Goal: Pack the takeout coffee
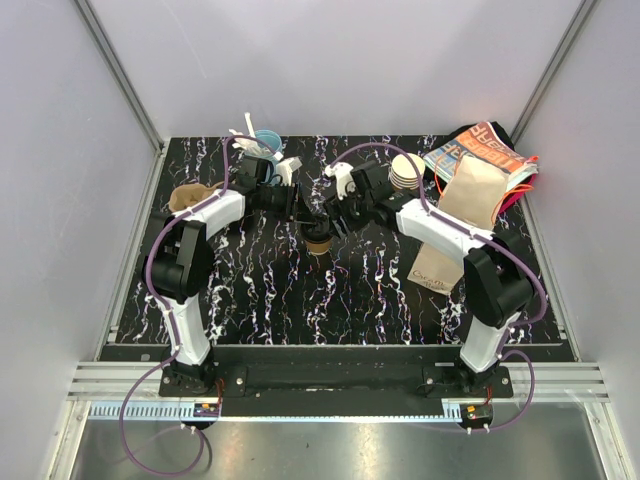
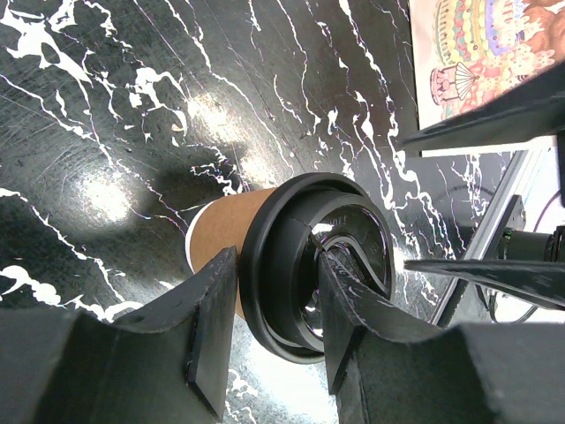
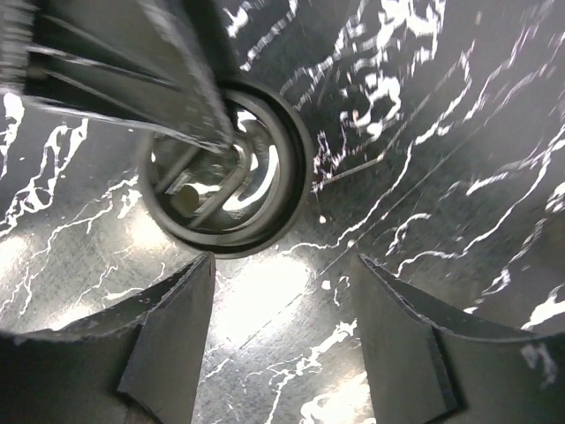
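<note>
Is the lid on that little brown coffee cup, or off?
On. In the left wrist view a black lid caps the brown coffee cup, and the left gripper pinches the lid's edge.

Counted on the table [image 1: 250, 290]: one brown paper cup [image 1: 318, 243] bearing one black lid [image 2: 353, 231], one stack of nested cups [image 1: 407, 170] and one light-blue cup [image 1: 267, 141]. One paper bag [image 1: 472, 195] and one colourful printed item [image 1: 478, 148] lie at the right.

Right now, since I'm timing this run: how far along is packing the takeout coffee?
Done: the black lid sits on the coffee cup. In hand: the left gripper clamps the cup's top; the right gripper hangs open above it. Left: getting it into the paper bag lying at right.
</note>
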Robot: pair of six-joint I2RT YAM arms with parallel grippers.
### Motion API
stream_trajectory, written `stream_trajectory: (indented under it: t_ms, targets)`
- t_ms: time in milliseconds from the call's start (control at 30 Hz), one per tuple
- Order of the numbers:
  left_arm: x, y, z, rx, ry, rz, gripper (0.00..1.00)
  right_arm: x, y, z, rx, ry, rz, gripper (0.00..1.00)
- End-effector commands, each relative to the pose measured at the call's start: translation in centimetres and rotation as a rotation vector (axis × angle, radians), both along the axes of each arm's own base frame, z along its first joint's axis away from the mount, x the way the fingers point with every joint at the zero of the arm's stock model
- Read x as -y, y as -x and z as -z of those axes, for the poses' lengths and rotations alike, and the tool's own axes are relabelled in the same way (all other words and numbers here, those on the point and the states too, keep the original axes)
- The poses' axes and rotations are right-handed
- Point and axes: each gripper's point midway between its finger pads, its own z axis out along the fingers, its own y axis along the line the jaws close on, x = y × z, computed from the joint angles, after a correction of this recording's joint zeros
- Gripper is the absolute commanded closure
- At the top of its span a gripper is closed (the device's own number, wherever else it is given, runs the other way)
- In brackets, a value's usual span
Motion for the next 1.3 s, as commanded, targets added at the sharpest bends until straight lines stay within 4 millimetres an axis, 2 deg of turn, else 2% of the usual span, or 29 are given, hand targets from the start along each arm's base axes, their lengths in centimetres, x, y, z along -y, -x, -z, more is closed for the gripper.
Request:
stream_trajectory:
  t_ms: [0, 100, 267, 433, 800, 1000, 1267]
  targets:
    - [-2.8, 2.8, 7.4, -0.149, -0.236, -0.027, 0.69, -2.1, 0.2, -6.1, 0.199, -0.005, -0.119, 0.33]
    - [-2.6, 2.6, 7.0, -0.14, -0.23, -0.029, 0.68, -3.1, 1.3, -6.1, 0.256, 0.063, -0.177, 0.34]
    - [-2.6, 2.6, 7.5, -0.152, -0.234, -0.029, 0.68, -4.4, 1.3, -5.6, 0.342, 0.172, -0.204, 0.31]
    - [-2.6, 2.7, 7.7, -0.158, -0.233, -0.033, 0.68, -4.5, -0.5, -4.9, 0.418, 0.273, -0.145, 0.26]
    - [-2.6, 2.8, 7.7, -0.155, -0.229, -0.03, 0.69, -6.3, -1.2, -3.1, 0.464, 0.33, -0.128, 0.08]
    - [-2.6, 3.0, 8.0, -0.163, -0.227, -0.027, 0.69, -6.4, -2.1, -2.7, 0.521, 0.393, -0.083, 0.06]
    - [-3.0, 3.4, 8.6, -0.173, -0.251, -0.033, 0.69, -5.9, -1.4, 0.4, 0.501, 0.468, -0.113, 0.03]
